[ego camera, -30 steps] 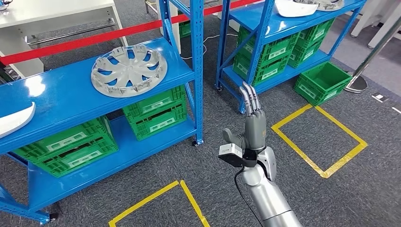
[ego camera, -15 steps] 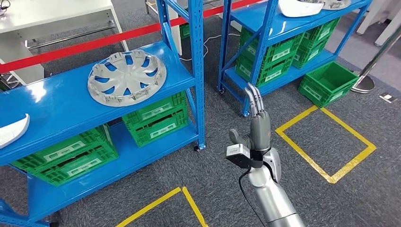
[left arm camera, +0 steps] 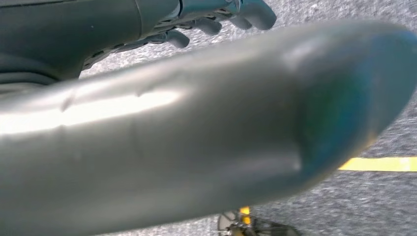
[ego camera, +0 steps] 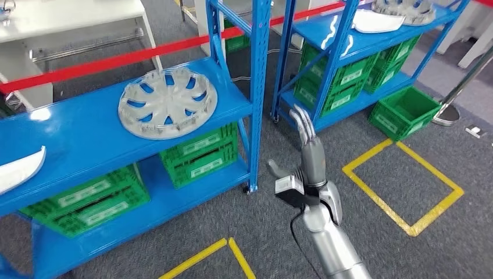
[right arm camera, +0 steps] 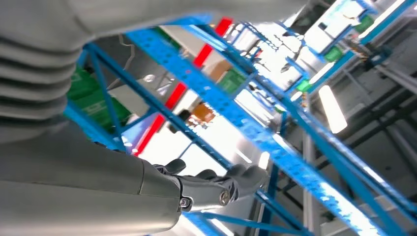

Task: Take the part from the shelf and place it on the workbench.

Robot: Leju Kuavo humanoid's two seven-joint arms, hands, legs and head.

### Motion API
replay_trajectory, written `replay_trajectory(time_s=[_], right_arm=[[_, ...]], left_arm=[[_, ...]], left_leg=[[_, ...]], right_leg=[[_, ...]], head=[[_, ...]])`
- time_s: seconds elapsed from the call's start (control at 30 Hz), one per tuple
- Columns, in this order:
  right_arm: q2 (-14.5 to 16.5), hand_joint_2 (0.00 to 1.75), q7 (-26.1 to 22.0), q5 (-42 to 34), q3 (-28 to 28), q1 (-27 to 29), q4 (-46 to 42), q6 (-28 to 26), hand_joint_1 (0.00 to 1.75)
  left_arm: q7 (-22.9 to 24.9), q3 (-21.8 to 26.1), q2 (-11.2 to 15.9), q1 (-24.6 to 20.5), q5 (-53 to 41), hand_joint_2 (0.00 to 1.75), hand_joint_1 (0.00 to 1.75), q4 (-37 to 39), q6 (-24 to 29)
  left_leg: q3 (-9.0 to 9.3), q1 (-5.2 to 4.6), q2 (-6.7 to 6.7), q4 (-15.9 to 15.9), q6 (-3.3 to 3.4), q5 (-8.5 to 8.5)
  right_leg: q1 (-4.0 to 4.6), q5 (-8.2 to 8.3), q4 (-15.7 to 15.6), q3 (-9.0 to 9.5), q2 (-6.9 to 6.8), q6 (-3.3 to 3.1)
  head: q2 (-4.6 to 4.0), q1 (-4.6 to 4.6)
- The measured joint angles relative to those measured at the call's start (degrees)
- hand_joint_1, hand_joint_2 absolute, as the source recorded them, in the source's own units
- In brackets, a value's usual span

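A grey wheel cover (ego camera: 168,103) lies flat on the top level of the near blue shelf (ego camera: 81,136). My right hand (ego camera: 308,152) is raised in front of me over the carpet, to the right of that shelf's corner post. Its fingers (ego camera: 302,123) are stretched out and hold nothing. In the right wrist view the right hand (right arm camera: 206,189) shows against the blue shelf posts (right arm camera: 255,132). My left hand (left arm camera: 221,19) hangs over the grey floor, its thick thumb (left arm camera: 196,132) across the left wrist view, nothing in it. A white workbench (ego camera: 70,14) stands at the back left.
A white curved part (ego camera: 20,168) lies at the shelf's left end. Green crates (ego camera: 200,154) fill the lower level. A second blue shelf (ego camera: 372,43) at the back right carries more parts and crates. Yellow floor squares (ego camera: 407,180), a red barrier tape (ego camera: 116,58) and a post base (ego camera: 446,114) surround me.
The whole picture has shifted, so the camera has moved; the near shelf looks slightly closer. My right hand stays raised with its fingers stretched out.
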Motion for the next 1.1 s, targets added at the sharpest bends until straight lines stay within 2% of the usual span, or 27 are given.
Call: replay_trajectory(time_s=[0.03,0.1,0.13,0.17,0.2,0.23,0.27,0.33,0.37,0.4,0.47,0.53,0.6,0.63,0.67,0.7,0.77,0.8,0.83,0.9,0.97,1.03,1.1], right_arm=[[0.0,1.75,0.0,0.0,0.0,-0.1,0.1,0.1,0.0],[0.0,1.75,-0.2,0.0,0.0,-0.2,0.4,0.2,0.0],[0.0,1.75,-0.4,0.0,0.0,-0.1,0.6,0.2,0.0],[0.0,1.75,-0.6,-0.1,0.0,0.0,0.8,0.2,0.0],[0.0,1.75,-0.8,-0.1,0.0,0.0,1.0,0.2,0.0],[0.0,1.75,-1.1,-0.1,0.0,0.0,1.1,0.2,0.0],[0.0,1.75,-1.2,-0.1,0.0,0.0,1.3,0.2,0.0],[0.0,1.75,-1.2,-0.1,0.0,-0.1,1.5,0.2,0.0],[0.0,1.75,-1.2,-0.1,0.0,-0.1,1.6,0.1,0.0],[0.0,1.75,-1.3,0.0,0.0,-0.1,1.7,0.1,0.0],[0.0,1.75,-1.4,0.0,0.0,-0.2,1.8,0.1,0.0],[0.0,0.87,-1.5,0.1,0.0,-0.5,1.9,0.1,0.0],[0.0,0.0,-1.6,0.1,0.0,-0.6,2.0,0.1,0.0],[0.0,0.0,-1.6,0.1,0.0,-0.6,2.1,0.1,0.0],[0.0,0.0,-1.7,0.1,0.0,-0.5,2.2,0.1,0.0],[0.0,0.0,-1.8,0.2,0.0,-0.5,2.3,0.1,0.0],[0.0,0.0,-1.9,0.3,0.0,-0.5,2.4,0.0,0.0],[0.0,0.0,-1.9,0.4,0.0,-0.6,2.4,-0.1,0.0],[0.0,0.0,-1.9,0.5,0.0,-0.6,2.4,-0.2,0.0],[0.0,0.0,-2.1,0.8,0.0,-0.7,2.6,-0.4,0.0],[0.0,0.0,-2.2,0.9,0.0,-0.7,2.8,-0.6,0.0],[0.0,0.0,-2.2,1.0,0.0,-1.1,2.9,-0.9,0.0],[0.0,0.0,-2.3,1.0,0.0,-1.2,3.1,-1.0,0.0]], left_arm=[[-0.1,0.1,0.0,-0.1,0.0,0.0,0.0,0.0,0.0],[-0.3,0.2,0.0,-0.1,0.0,0.0,0.0,0.0,0.0],[-0.4,0.2,0.0,0.0,0.0,0.0,0.0,0.0,0.0],[-0.5,0.3,0.0,0.1,0.0,0.0,0.0,0.0,0.0],[-0.7,0.3,0.0,0.1,0.0,0.0,0.0,0.0,0.0],[-0.7,0.3,0.0,0.2,0.0,0.0,0.0,0.0,0.0],[-0.8,0.4,0.0,0.1,0.0,0.0,0.0,0.0,0.0],[-0.9,0.4,0.0,0.0,0.0,0.0,0.0,0.0,0.0],[-0.9,0.5,0.0,0.0,-0.1,0.0,0.0,0.0,0.0],[-0.9,0.5,0.1,0.0,-0.1,0.0,0.0,0.0,0.0],[-0.9,0.6,0.2,0.0,-0.1,0.0,0.0,0.0,0.0],[-1.0,0.6,0.2,-0.1,-0.1,0.0,0.0,0.0,0.0],[-1.1,0.6,0.2,-0.1,-0.1,0.0,0.0,0.0,0.0],[-1.1,0.7,0.2,0.0,-0.1,0.0,0.0,0.0,0.0],[-1.1,0.7,0.2,0.0,-0.1,0.0,0.0,0.0,0.0],[-1.0,0.7,0.2,0.1,-0.1,0.0,0.0,0.0,0.0],[-0.9,0.7,0.2,0.1,-0.1,0.0,0.0,0.0,0.0],[-0.8,0.7,0.2,0.1,-0.1,0.0,0.0,0.0,0.0],[-0.7,0.7,0.2,0.0,-0.1,0.0,0.0,0.0,0.0],[-0.5,0.8,0.2,0.1,-0.1,0.0,0.0,0.1,0.0],[-0.4,0.8,0.2,0.3,-0.1,0.0,0.0,0.1,0.0],[-0.4,0.9,0.2,0.1,-0.1,0.0,0.0,0.1,0.1],[-0.4,0.9,0.2,0.0,-0.1,0.0,0.0,0.1,0.1]], left_leg=[[0.24,-0.03,-0.02,-0.1,0.29,-0.16],[0.48,-0.26,-0.1,0.0,0.7,-0.61],[0.69,-0.41,-0.15,0.0,0.8,-0.87],[1.0,-0.54,-0.2,0.0,0.84,-1.18],[1.42,-0.65,-0.25,0.0,0.83,-1.5],[1.84,-0.72,-0.29,0.0,0.78,-1.83],[2.29,-0.78,-0.32,0.0,0.67,-2.12],[2.6,-0.81,-0.41,-0.1,0.16,-2.63],[2.78,-0.83,-0.44,0.1,-0.22,-2.62],[2.92,-0.86,-0.46,0.4,-0.62,-2.62],[3.14,-0.89,-0.35,2.0,-1.36,-3.08],[1.32,-0.63,-0.23,5.9,-2.05,-5.53],[-2.41,-0.15,-0.15,11.8,-2.7,-8.56],[-3.96,0.06,-0.12,13.9,-2.94,-9.13],[-4.75,0.22,-0.1,14.3,-3.12,-8.6],[-4.49,0.34,-0.08,12.6,-3.24,-6.88],[-2.08,0.4,-0.01,5.7,-3.27,-2.32],[-1.01,0.31,0.1,2.8,-3.09,-1.73],[-0.32,0.14,0.21,1.1,-2.76,-1.73],[0.1,-0.06,0.3,0.2,-1.65,-2.36],[1.23,0.12,0.16,-0.4,-0.67,-1.34],[2.3,0.23,0.06,-0.7,-0.1,-1.45],[2.62,0.1,0.01,-0.7,0.27,-1.84]], right_leg=[[0.03,-1.12,2.8,-1.72,0.0,0.15],[0.19,-3.47,8.9,-6.33,0.01,0.24],[0.29,-3.71,10.4,-8.1,0.01,0.15],[0.4,-2.76,10.1,-8.97,0.01,-0.05],[0.55,-0.62,8.0,-8.85,0.01,-0.33],[0.74,2.18,4.4,-7.94,-0.01,-0.71],[1.02,3.99,1.3,-7.05,-0.06,-1.13],[1.53,3.85,-2.1,-6.04,-0.05,-1.73],[1.62,3.26,-2.2,-5.96,0.0,-1.96],[1.5,3.37,-2.6,-5.54,0.1,-2.25],[1.08,4.8,-3.1,-4.26,-0.01,-3.02],[0.86,4.71,-3.3,-3.33,-0.21,-3.56],[0.8,4.35,-3.3,-3.08,-0.21,-3.7],[0.76,4.16,-3.2,-2.97,-0.16,-3.64],[0.69,3.93,-3.2,-2.78,-0.09,-3.52],[0.58,3.67,-3.2,-2.47,-0.03,-3.35],[0.35,3.07,-3.2,-1.63,0.0,-2.83],[0.28,2.81,-3.3,-1.29,-0.02,-2.51],[0.26,2.59,-3.4,-1.06,-0.07,-2.13],[0.35,2.66,-3.2,-0.62,-0.08,-1.32],[0.37,2.53,-2.1,-0.43,-0.03,-0.72],[0.35,0.91,1.5,-2.29,0.0,-0.35],[0.39,-1.72,7.9,-6.63,0.01,-0.04]], head=[[0.0,0.14],[0.0,0.24],[0.0,0.27],[0.0,0.29],[0.0,0.3],[0.0,0.3],[0.0,0.25],[0.0,0.28],[0.0,0.31],[0.0,0.38],[0.0,0.28],[0.0,0.03],[0.01,-0.13],[0.01,-0.14],[0.01,-0.13],[0.0,-0.13],[0.0,-0.15],[0.0,-0.25],[0.0,-0.31],[0.0,-0.38],[0.0,-0.23],[0.01,-0.07],[0.01,0.02]])
